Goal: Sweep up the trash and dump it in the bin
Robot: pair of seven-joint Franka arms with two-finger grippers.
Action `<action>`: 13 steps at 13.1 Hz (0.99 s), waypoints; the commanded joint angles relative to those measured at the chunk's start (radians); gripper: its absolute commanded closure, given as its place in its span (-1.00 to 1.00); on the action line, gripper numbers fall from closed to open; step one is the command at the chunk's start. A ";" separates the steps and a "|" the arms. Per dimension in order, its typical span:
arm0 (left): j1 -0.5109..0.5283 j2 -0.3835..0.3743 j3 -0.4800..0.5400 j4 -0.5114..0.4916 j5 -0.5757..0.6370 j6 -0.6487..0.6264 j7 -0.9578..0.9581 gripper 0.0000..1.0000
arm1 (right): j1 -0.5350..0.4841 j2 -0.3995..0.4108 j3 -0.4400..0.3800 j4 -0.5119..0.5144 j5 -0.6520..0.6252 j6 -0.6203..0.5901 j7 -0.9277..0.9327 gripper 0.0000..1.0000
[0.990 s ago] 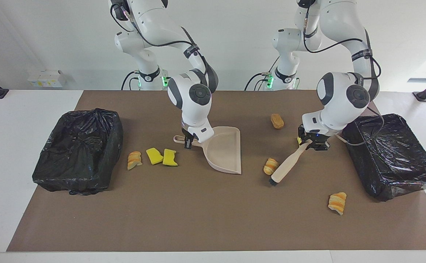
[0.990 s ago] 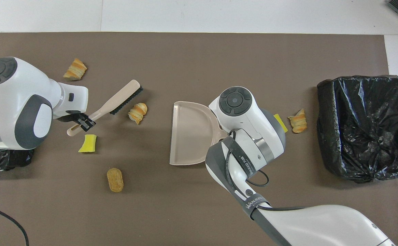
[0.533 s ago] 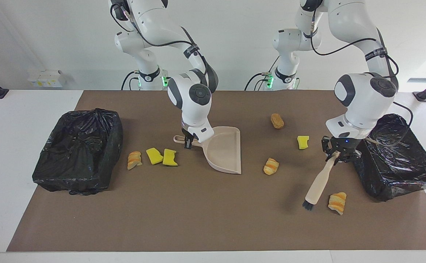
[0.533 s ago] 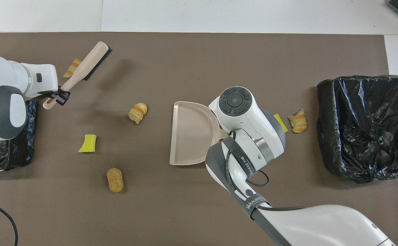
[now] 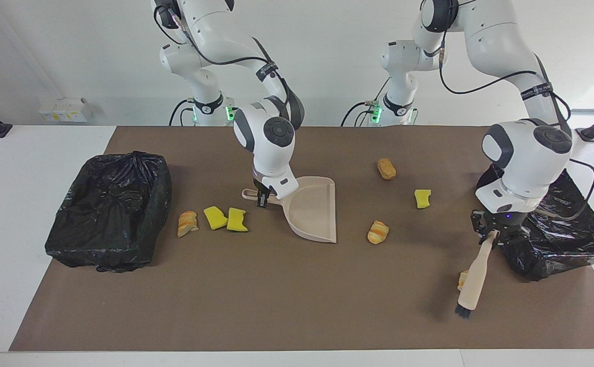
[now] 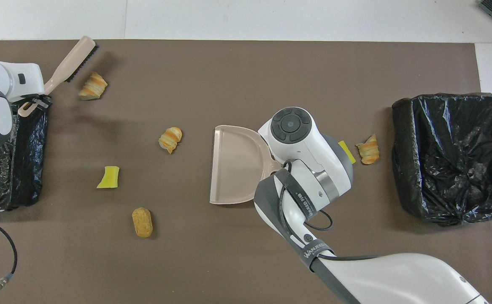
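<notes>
My right gripper (image 5: pixel 262 198) is shut on the handle of the beige dustpan (image 5: pixel 313 208), which rests on the mat mid-table. My left gripper (image 5: pixel 495 233) is shut on the brush (image 5: pixel 473 283) handle; the brush slants down, its bristles low over the mat beside a striped lump (image 6: pixel 93 85). More trash lies about: a striped lump (image 5: pixel 378 232), a yellow sponge (image 5: pixel 422 198) and a brown lump (image 5: pixel 386 168) between dustpan and brush. Two yellow sponges (image 5: pixel 225 218) and a striped lump (image 5: pixel 187 223) sit by the bin (image 5: pixel 108 209) at the right arm's end.
A second black-lined bin (image 5: pixel 557 229) stands at the left arm's end, right beside my left gripper. A brown mat (image 5: pixel 256 295) covers the table. A cable (image 6: pixel 1 257) hangs from my left arm.
My left arm has carried the brush from beside the middle striped lump toward the left arm's end, past the outer striped lump. The right arm and dustpan have not moved.
</notes>
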 commanded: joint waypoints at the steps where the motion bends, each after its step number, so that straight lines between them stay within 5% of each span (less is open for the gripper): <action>1: 0.011 0.014 -0.005 0.022 0.019 -0.082 -0.006 1.00 | -0.012 -0.027 0.009 -0.044 -0.013 0.022 -0.020 1.00; 7: -0.085 -0.044 -0.028 -0.031 -0.031 -0.340 0.000 1.00 | -0.013 -0.027 0.009 -0.045 -0.012 0.022 -0.020 1.00; 13: -0.245 -0.186 -0.028 -0.258 -0.106 -0.351 -0.210 1.00 | -0.016 -0.028 0.009 -0.053 -0.012 0.028 -0.020 1.00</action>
